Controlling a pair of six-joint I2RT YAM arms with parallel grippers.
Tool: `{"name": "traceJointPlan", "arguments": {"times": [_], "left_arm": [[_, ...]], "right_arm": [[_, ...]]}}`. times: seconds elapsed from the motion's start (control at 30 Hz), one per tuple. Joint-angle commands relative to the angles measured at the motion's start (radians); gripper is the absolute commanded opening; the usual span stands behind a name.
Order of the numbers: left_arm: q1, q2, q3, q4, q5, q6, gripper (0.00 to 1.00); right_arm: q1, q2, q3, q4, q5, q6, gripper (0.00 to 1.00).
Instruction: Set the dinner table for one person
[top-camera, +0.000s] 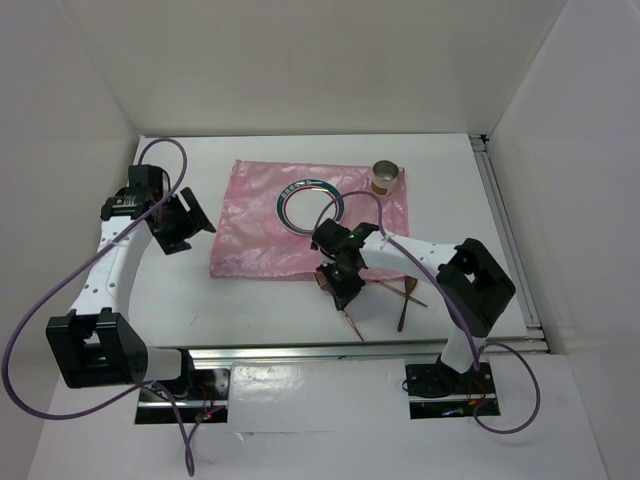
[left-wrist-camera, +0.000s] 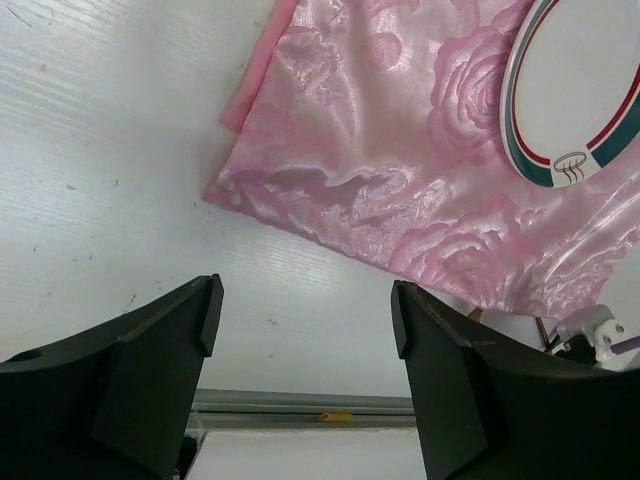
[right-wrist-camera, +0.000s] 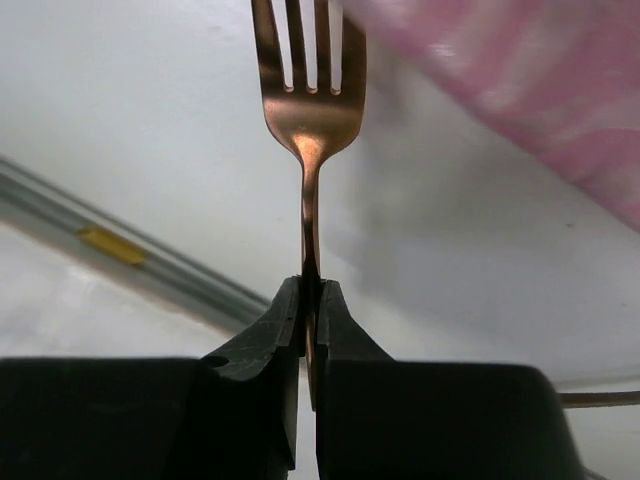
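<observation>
The white dinner table (top-camera: 250, 310) carries a shiny pink placemat (top-camera: 250, 225) with a teal-rimmed white plate (top-camera: 284, 208) on it. My right gripper (top-camera: 340, 275) hangs just off the placemat's front edge, shut on the handle of a copper fork (right-wrist-camera: 310, 100). In the right wrist view the gripper (right-wrist-camera: 310, 290) holds the fork with its tines pointing away, above the white table. My left gripper (top-camera: 185, 222) is open and empty, left of the placemat. In its wrist view (left-wrist-camera: 305, 320) bare table (left-wrist-camera: 100, 150), the placemat's corner (left-wrist-camera: 380, 180) and the plate (left-wrist-camera: 530, 160) show.
A small metal cup (top-camera: 385, 177) stands at the placemat's back right corner. More copper cutlery (top-camera: 405, 295) lies crossed on the table by the right arm. A silver rail (top-camera: 350, 348) edges the table's front, and another (top-camera: 505, 240) its right side.
</observation>
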Motion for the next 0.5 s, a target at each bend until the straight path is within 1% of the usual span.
{"name": "traceJointPlan", "arguments": {"times": [0.0, 0.17, 0.33, 0.4, 0.47], "left_arm": [[0.004, -0.016, 0.041, -0.012, 0.024, 0.008, 0.86], [0.004, -0.007, 0.041, -0.012, 0.042, 0.008, 0.86], [0.004, -0.007, 0.041, -0.012, 0.042, 0.008, 0.86], [0.004, -0.007, 0.050, -0.012, 0.042, 0.008, 0.86], [0.004, -0.007, 0.050, -0.012, 0.042, 0.008, 0.86]], "right_arm": [[0.036, -0.016, 0.100, -0.127, -0.130, -0.071, 0.00], [0.062, -0.026, 0.205, -0.199, -0.177, -0.106, 0.00], [0.050, -0.047, 0.324, -0.199, -0.177, -0.088, 0.00], [0.013, -0.056, 0.338, -0.182, -0.142, -0.050, 0.00], [-0.068, -0.056, 0.338, -0.138, -0.108, 0.017, 0.00]]}}
